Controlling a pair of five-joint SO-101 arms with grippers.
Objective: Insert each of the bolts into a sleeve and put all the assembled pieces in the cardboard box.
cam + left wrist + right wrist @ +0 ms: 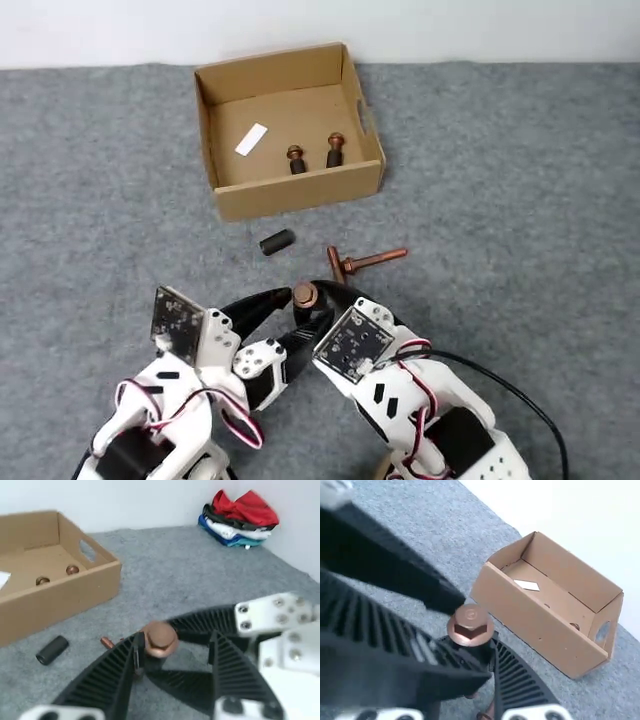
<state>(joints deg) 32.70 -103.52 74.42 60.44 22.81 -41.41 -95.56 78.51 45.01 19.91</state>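
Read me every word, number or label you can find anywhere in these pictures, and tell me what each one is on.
No text can be read.
The white paper slip in the brown cardboard box: looks blank.
The dark circuit board on one arm's wrist and its twin on the other: any markings too small to read.
Head of the copper-coloured metal bolt: any stamp too blurred to read.
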